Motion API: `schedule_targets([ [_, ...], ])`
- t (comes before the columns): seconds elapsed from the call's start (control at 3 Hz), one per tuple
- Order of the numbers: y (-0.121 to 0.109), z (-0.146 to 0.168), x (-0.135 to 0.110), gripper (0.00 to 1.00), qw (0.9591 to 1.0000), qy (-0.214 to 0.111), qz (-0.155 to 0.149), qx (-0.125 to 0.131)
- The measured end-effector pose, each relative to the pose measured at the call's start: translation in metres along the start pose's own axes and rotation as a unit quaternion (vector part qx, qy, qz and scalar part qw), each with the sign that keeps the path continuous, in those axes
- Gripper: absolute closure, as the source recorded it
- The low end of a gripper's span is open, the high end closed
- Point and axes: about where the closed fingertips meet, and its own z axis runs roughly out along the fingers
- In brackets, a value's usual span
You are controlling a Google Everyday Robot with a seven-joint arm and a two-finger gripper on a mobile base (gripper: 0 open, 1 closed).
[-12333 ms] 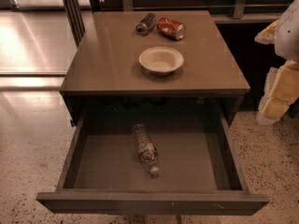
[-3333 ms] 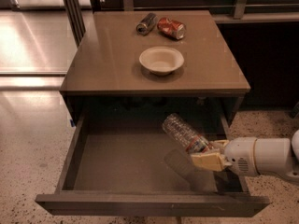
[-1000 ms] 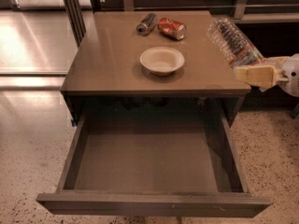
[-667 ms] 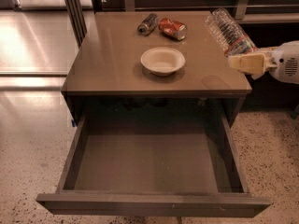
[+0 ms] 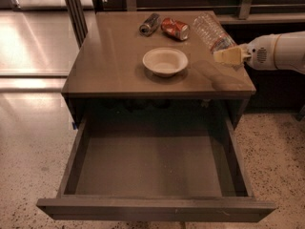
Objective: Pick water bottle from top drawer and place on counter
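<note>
My gripper (image 5: 228,54) comes in from the right, over the right side of the counter (image 5: 114,56). It is shut on the water bottle (image 5: 211,31), a clear ribbed bottle with a reddish label band near my fingers. The bottle is tilted, its body pointing up and to the far left, held above the counter top. The top drawer (image 5: 152,166) is pulled fully open below, and nothing lies in it.
A white bowl (image 5: 165,61) sits in the middle of the counter. A red crushed can (image 5: 175,28) and a dark silver can (image 5: 149,24) lie at the back edge. A metal frame post (image 5: 74,11) stands at the left. Speckled floor surrounds the cabinet.
The bottle was lifted out of the drawer and carried up to the right. In the last second my gripper has moved it left and inward, over the counter's right side.
</note>
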Motion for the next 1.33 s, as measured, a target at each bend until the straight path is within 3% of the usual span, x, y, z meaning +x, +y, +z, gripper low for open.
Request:
schedule_targets([
  [0.33,-0.012,0.036,0.027,1.00,0.9992,0.031,0.024,-0.014],
  [0.67,-0.013,0.062,0.059,0.83,0.9965,0.063,0.046,-0.030],
  [1.33,-0.012,0.060,0.055,0.36,0.9964,0.064,0.047,-0.031],
])
